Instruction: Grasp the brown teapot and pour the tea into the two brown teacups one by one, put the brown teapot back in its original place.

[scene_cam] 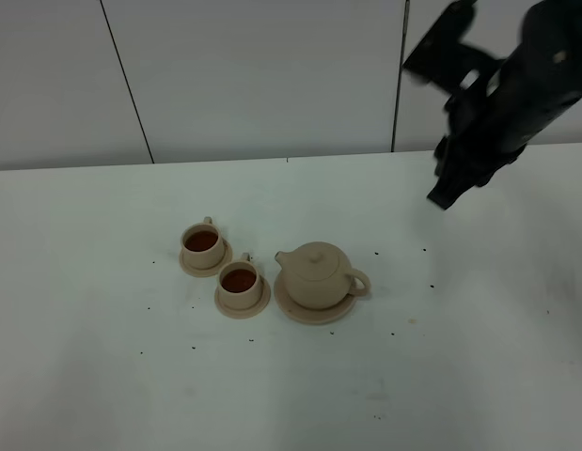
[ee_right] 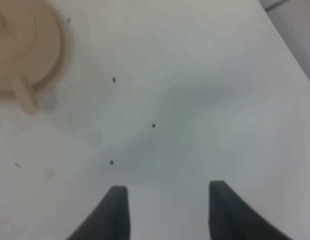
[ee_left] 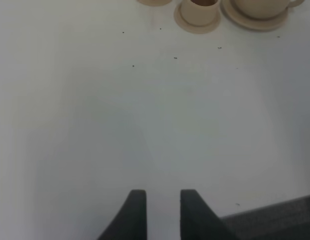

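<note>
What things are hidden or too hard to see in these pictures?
- Inside the brown teapot: its lid covers it in the high view, so any tea left is hidden.
- Far teacup: the left wrist view's edge cuts off nearly all of it.
- Teapot spout: outside the blurry right wrist view.
- Left end effector: absent from the high view.
- Tiny dark table specks: too small to identify.

A white table [scene_cam: 102,376] fills the lower part of the high view, its surface matte and marked by small dark specks [scene_cam: 376,253] scattered singly across it, several toward the right half and a few toward the near edge. Behind the table stands a pale grey panelled wall [scene_cam: 253,75], divided by thin dark seams [scene_cam: 126,85] that run from top to table level.
</note>
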